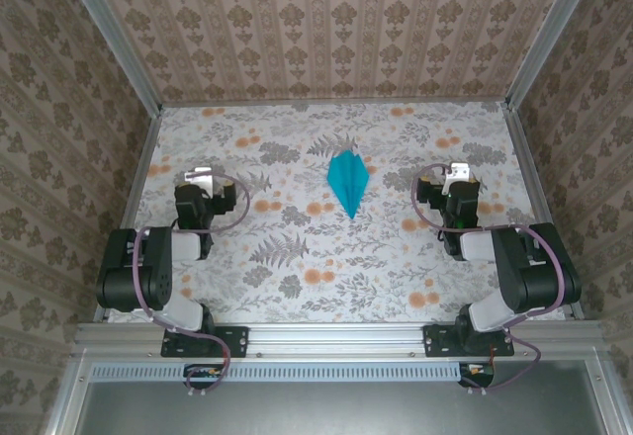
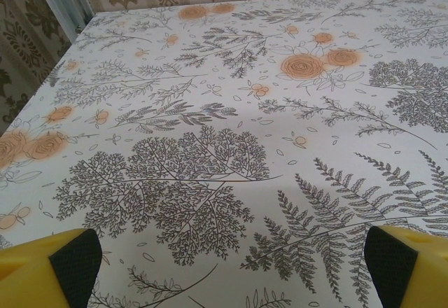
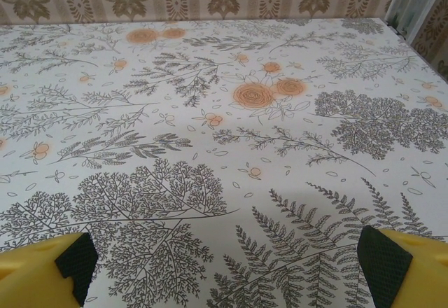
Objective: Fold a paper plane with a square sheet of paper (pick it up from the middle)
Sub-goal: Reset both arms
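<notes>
The paper plane (image 1: 348, 181), a teal-blue kite-shaped dart with a centre crease, lies flat on the floral table, its sharp point toward the near edge. My left gripper (image 1: 201, 175) rests well to its left, pointing toward the far wall. My right gripper (image 1: 455, 173) rests about as far to its right. In the left wrist view the left gripper (image 2: 234, 266) stands open, its yellow fingertips (image 2: 66, 262) wide apart with bare tablecloth between them. The right gripper (image 3: 227, 266) is likewise open over bare cloth, with yellow fingertips (image 3: 402, 266) at the frame's corners.
The table (image 1: 297, 287) carries a cloth printed with ferns and orange flowers. Patterned walls (image 1: 326, 30) and aluminium posts (image 1: 119, 44) close it in on three sides. A metal rail (image 1: 326, 338) with both arm bases runs along the near edge.
</notes>
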`<control>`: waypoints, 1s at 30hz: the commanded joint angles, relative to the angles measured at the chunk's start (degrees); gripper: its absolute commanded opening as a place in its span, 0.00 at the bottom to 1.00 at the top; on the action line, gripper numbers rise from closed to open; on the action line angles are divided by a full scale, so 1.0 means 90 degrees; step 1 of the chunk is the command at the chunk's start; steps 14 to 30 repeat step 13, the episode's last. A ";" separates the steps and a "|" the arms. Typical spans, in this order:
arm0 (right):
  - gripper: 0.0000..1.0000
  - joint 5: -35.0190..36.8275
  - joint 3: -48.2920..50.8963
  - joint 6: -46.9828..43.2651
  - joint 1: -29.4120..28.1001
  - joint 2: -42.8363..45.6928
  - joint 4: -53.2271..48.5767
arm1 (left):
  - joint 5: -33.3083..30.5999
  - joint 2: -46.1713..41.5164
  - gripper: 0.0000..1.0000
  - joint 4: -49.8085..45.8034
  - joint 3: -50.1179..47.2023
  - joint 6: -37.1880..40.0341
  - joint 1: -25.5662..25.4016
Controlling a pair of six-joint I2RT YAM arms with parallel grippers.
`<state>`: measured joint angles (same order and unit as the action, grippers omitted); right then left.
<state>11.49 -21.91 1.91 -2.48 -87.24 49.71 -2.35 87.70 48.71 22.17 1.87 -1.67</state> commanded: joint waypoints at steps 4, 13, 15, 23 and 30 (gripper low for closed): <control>1.00 -0.0124 -0.0104 0.0110 0.0022 -0.0071 0.0052 | 0.0127 0.0035 1.00 -0.0069 0.0149 0.0144 0.0035; 1.00 -0.0160 -0.0054 0.0090 0.0022 -0.0034 0.0114 | 0.0170 0.0033 1.00 -0.0080 0.0158 0.0134 0.0050; 1.00 -0.0160 -0.0054 0.0090 0.0022 -0.0034 0.0114 | 0.0170 0.0033 1.00 -0.0080 0.0158 0.0134 0.0050; 1.00 -0.0160 -0.0054 0.0090 0.0022 -0.0034 0.0114 | 0.0170 0.0033 1.00 -0.0080 0.0158 0.0134 0.0050; 1.00 -0.0160 -0.0054 0.0090 0.0022 -0.0034 0.0114 | 0.0170 0.0033 1.00 -0.0080 0.0158 0.0134 0.0050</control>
